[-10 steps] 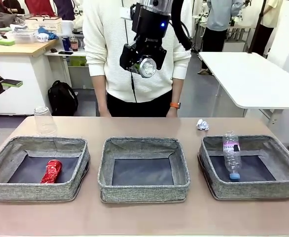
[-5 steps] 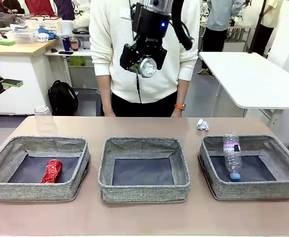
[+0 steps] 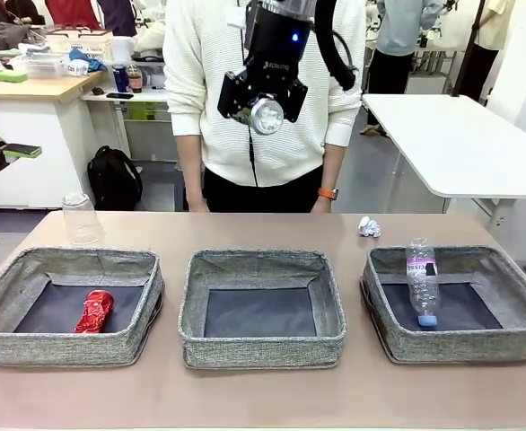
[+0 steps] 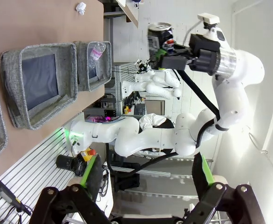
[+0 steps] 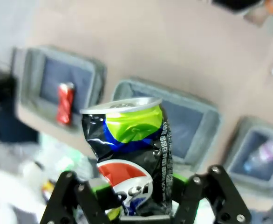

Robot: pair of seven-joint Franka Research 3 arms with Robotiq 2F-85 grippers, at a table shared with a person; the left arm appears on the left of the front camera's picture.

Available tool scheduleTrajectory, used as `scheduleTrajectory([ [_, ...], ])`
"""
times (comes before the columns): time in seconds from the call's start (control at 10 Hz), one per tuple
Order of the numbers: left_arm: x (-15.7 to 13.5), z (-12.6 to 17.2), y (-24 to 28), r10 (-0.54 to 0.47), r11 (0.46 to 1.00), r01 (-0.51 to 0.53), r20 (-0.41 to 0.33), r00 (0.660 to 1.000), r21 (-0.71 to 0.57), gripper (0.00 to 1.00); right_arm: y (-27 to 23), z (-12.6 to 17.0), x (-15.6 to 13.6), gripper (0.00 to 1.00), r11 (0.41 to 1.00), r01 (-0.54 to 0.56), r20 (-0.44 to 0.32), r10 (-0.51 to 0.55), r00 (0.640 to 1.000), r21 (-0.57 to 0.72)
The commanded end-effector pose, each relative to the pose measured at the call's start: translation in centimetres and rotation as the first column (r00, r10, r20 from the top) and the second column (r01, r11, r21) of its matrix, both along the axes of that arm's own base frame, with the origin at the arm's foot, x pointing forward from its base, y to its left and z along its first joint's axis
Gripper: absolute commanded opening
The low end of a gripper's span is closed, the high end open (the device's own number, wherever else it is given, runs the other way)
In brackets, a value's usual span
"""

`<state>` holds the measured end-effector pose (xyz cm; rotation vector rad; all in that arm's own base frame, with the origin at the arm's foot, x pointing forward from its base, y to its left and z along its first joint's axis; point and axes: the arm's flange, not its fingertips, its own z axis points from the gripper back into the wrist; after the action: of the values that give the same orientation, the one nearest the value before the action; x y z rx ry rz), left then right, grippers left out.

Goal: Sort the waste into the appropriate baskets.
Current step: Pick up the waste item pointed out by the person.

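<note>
My right gripper [image 3: 263, 106] hangs high above the middle basket [image 3: 261, 346], shut on a crushed dark-blue can [image 5: 129, 149] with green patches; the can's silver end [image 3: 265, 116] faces the front camera. In the left basket [image 3: 3, 301] lies a crushed red can [image 3: 93, 311]. A clear bottle [image 3: 422, 283] with a blue cap rests in the right basket [image 3: 523, 301]. A white paper wad [image 3: 368, 226] and an upturned clear cup [image 3: 82, 220] sit on the table behind the baskets. My left gripper [image 4: 148, 186] is open and holds nothing, well off to the side.
A person in a white sweater [image 3: 209, 81] stands at the table's far edge behind the raised arm, hands low. The brown tabletop [image 3: 263, 395] is bare in front of the baskets. A white table [image 3: 460, 135] stands at the back right.
My right gripper has risen a little with the can. The person has shifted slightly to the right. The waste on the table and in the baskets has not moved.
</note>
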<state>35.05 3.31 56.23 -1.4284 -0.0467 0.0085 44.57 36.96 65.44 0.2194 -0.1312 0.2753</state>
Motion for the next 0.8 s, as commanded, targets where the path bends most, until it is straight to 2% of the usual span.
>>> scheduleTrajectory([
  [0.0,-0.2,0.0,0.2,-0.014,1.000,0.014,0.018,1.000,0.004,1.00,1.7,1.5,-2.0,0.00,0.949,0.307,0.032,-0.305,0.952,-0.076],
  [0.2,-0.2,0.0,0.2,-0.014,1.000,0.014,0.018,1.000,0.004,1.00,2.5,2.9,-3.0,0.00,0.940,0.324,0.017,-0.324,0.946,-0.111],
  [0.4,-0.2,0.0,0.2,-0.014,1.000,0.014,0.018,1.000,0.004,1.00,2.5,5.0,-3.4,0.00,0.934,0.332,0.050,-0.328,0.943,-0.134],
  [0.7,-0.2,0.0,0.2,-0.014,1.000,0.014,0.018,1.000,0.004,1.00,1.8,6.6,-3.2,0.00,0.928,0.346,0.084,-0.337,0.938,-0.136],
])
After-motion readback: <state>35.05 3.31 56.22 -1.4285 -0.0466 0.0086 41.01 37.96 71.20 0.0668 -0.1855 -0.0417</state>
